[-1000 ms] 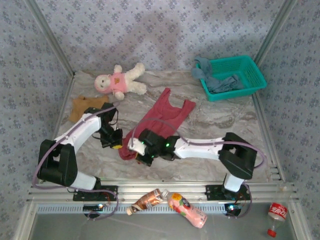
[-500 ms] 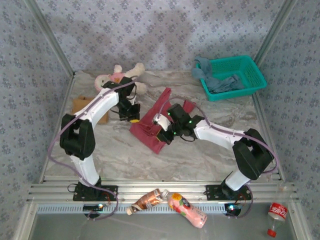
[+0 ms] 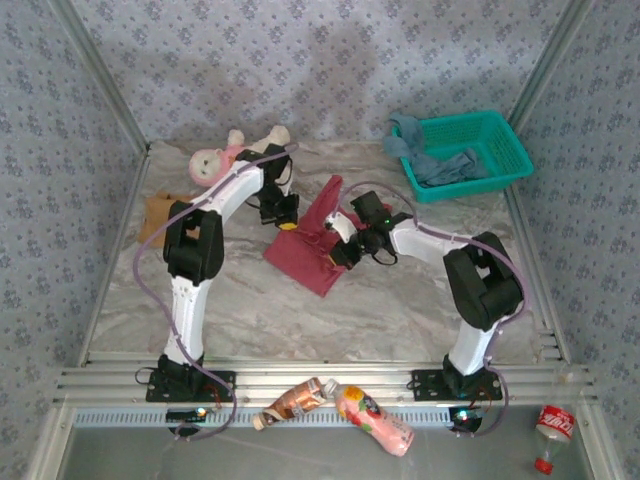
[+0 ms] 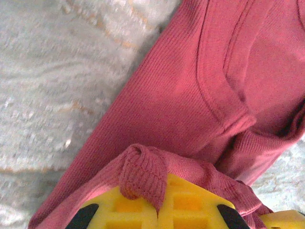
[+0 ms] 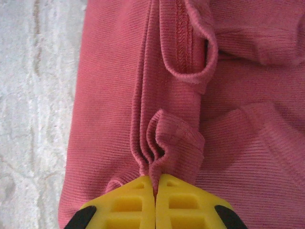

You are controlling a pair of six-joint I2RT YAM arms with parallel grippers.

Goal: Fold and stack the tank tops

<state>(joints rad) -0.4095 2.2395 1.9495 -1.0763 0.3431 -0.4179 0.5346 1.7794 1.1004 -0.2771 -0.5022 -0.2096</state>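
The dark red tank top (image 3: 305,262) lies mid-table, its near half doubled back over its far half. My left gripper (image 3: 285,224) is shut on a bunched edge of it at the fold's far left; in the left wrist view the ribbed red cloth (image 4: 190,95) curls over the yellow fingers (image 4: 190,205). My right gripper (image 3: 341,247) is shut on pleated red cloth (image 5: 109,95) at the fold's right side, between yellow fingertips (image 5: 133,202). A tan-brown tank top (image 3: 160,212) lies at the left, partly behind my left arm. A dusty blue tank top (image 3: 445,166) sits in the basket.
The teal lattice basket (image 3: 505,138) stands at the back right, with blue cloth (image 3: 402,133) draped over its left rim. A white plush doll in pink (image 3: 215,160) lies at the back left. Bottles (image 3: 295,400) (image 3: 376,418) lie below the front rail.
Both arms have reached from the table's near side toward the far side, carrying the red top's near end with them and laying it over the rest of the top.
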